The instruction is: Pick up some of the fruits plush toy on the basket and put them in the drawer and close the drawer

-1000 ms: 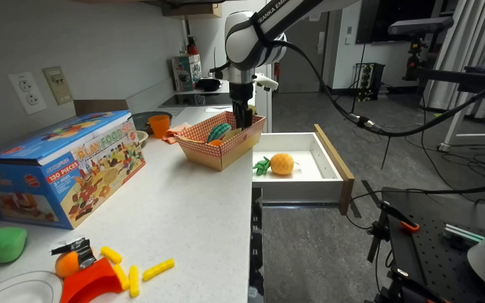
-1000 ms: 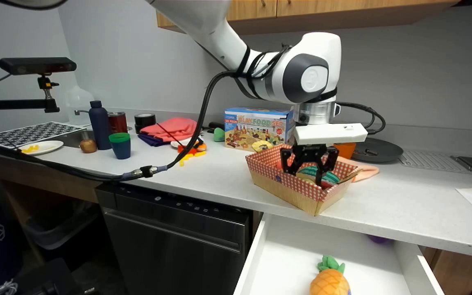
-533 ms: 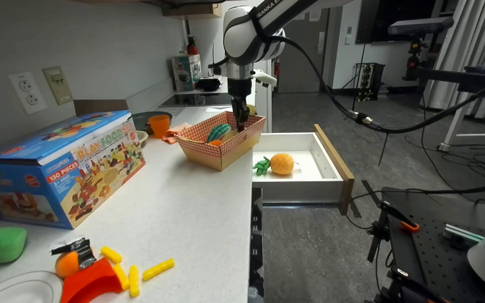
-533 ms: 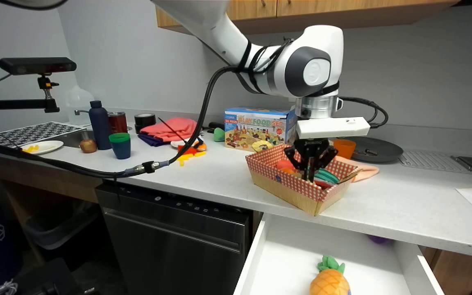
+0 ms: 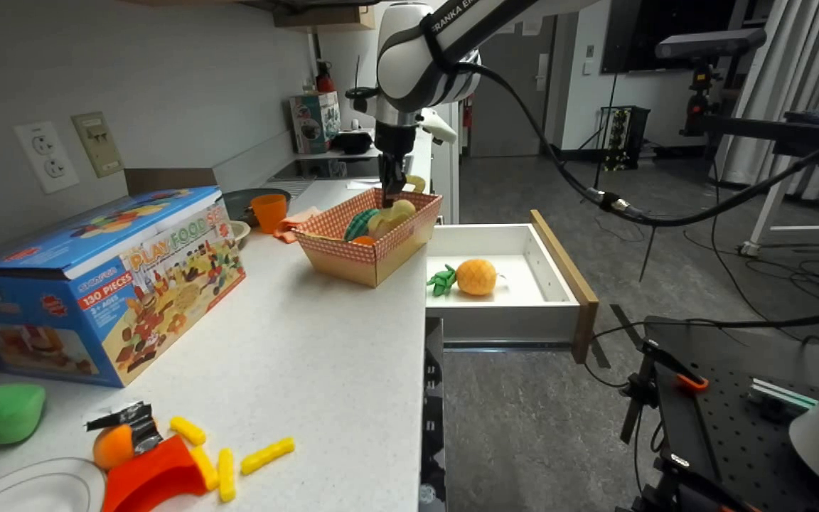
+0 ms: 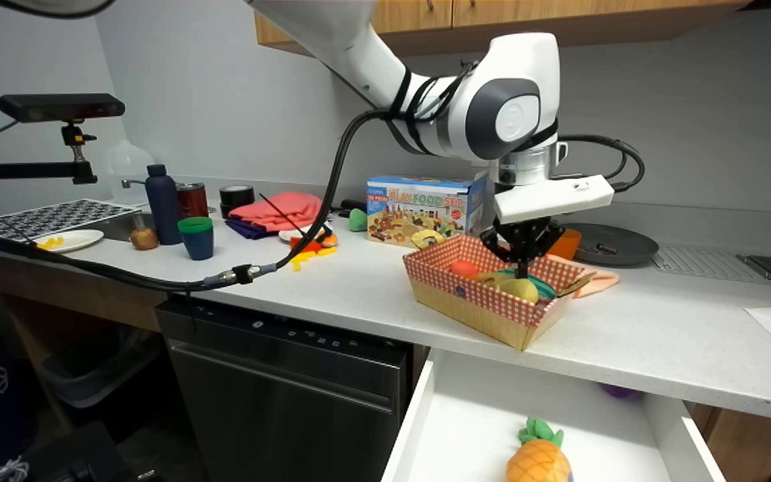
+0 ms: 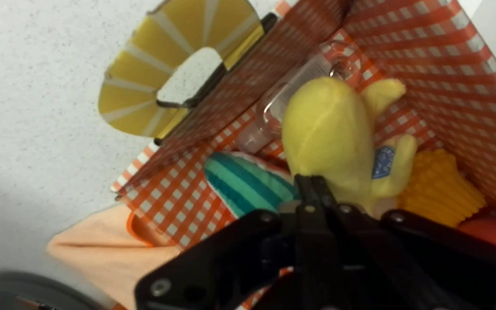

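Note:
The basket [image 5: 335,263] stands on the counter edge. My gripper [image 7: 311,178] is over it with both fingers pressed together. Their tips touch the yellow plush [image 7: 327,125]; whether a fold of it is pinched I cannot tell. Exterior views show the yellow toy [image 6: 519,290] below the gripper [image 6: 521,273], near the rim. Beside it lie a striped green watermelon plush [image 7: 248,181], an orange ribbed toy [image 7: 441,187] and a red one [image 6: 464,269]. The drawer [image 5: 505,327] is pulled out, holding a pineapple plush [image 5: 476,277] and something purple [image 6: 620,391].
A play food box [image 5: 168,277] stands by the wall. Behind the basket are an orange cup [image 5: 269,213], a dark pan [image 6: 616,244] and a peach cloth [image 7: 114,254]. A clear bottle [image 7: 282,94] lies inside the basket. Yellow sticks [image 5: 267,455] and a red toy [image 5: 157,476] lie nearer.
My gripper has gone from open to shut, then moved up and toward the wall. The yellow plush has shifted and risen with it, and the basket has slid slightly.

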